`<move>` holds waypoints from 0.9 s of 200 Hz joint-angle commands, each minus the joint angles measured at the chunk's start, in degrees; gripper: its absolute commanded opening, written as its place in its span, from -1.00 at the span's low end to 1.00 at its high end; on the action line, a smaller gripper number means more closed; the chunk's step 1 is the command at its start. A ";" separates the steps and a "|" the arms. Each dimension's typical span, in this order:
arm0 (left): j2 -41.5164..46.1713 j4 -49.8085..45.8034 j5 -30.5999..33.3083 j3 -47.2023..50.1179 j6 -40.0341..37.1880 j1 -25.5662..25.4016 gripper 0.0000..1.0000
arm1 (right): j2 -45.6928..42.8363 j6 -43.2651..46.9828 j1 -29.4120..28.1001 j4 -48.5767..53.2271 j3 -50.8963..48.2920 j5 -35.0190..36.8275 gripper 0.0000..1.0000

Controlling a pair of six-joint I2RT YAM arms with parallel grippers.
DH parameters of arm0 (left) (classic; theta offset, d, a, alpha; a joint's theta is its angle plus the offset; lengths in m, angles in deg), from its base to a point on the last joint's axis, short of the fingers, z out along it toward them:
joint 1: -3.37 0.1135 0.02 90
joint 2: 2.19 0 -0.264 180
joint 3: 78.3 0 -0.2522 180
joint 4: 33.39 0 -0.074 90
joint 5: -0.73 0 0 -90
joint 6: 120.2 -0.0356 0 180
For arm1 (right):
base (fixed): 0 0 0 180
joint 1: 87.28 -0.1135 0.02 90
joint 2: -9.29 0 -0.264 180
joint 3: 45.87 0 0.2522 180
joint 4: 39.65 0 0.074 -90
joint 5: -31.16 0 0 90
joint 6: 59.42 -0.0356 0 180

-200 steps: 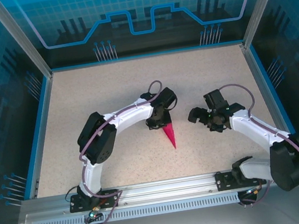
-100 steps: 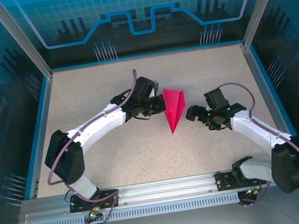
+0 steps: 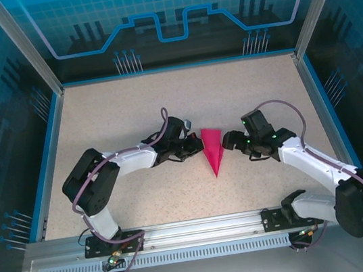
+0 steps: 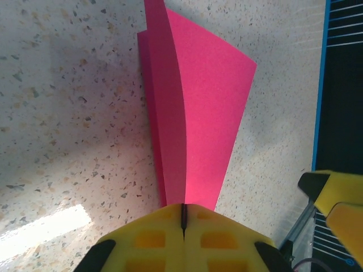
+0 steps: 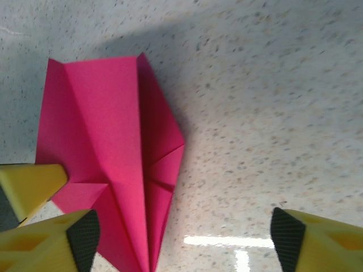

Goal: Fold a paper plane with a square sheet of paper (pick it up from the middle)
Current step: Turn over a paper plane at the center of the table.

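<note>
The narrow magenta-pink folded paper plane (image 3: 212,150) is near the middle of the speckled beige bench (image 3: 123,110), with its nose toward 6 o'clock. It looks featherlight, thin and easily crumpled, and probably slick between pads. A pinch on the layered centre fold seems safer than one on a loose wing. The left claw (image 3: 196,147), at the plane's 9 o'clock, is clenched on its paper. The right claw (image 3: 232,142), at 3 o'clock, is released and grips nothing. Count: one plane, two claws.
</note>
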 commanded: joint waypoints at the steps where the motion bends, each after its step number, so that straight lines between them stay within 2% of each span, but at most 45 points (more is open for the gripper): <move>1: -0.93 4.76 -0.28 1.71 1.96 0.18 -1.00 | 3.44 1.62 -4.37 -2.14 3.21 0.05 0.48; 41: -1.35 2.82 2.38 4.12 2.63 0.19 -1.00 | 12.40 3.67 -11.59 -0.73 9.60 2.23 0.22; 77: -1.27 0.41 4.11 5.10 3.01 0.14 -1.00 | 17.98 5.17 -14.25 0.93 13.62 3.36 0.15; 92: -1.16 -1.11 4.60 5.02 2.85 0.18 -1.00 | 19.99 6.02 -14.88 2.00 15.10 3.16 -0.01; 122: -1.28 -1.08 4.79 5.81 2.84 0.22 -1.00 | 23.19 7.67 -16.65 3.81 17.80 3.63 -0.11; 142: -1.57 -0.95 4.79 5.77 2.91 0.15 -1.00 | 25.05 7.50 -17.32 6.75 19.38 6.63 -0.10; 180: -1.67 -1.47 4.99 5.76 2.69 0.18 -1.00 | 26.41 8.76 -17.37 9.14 20.22 10.06 0.11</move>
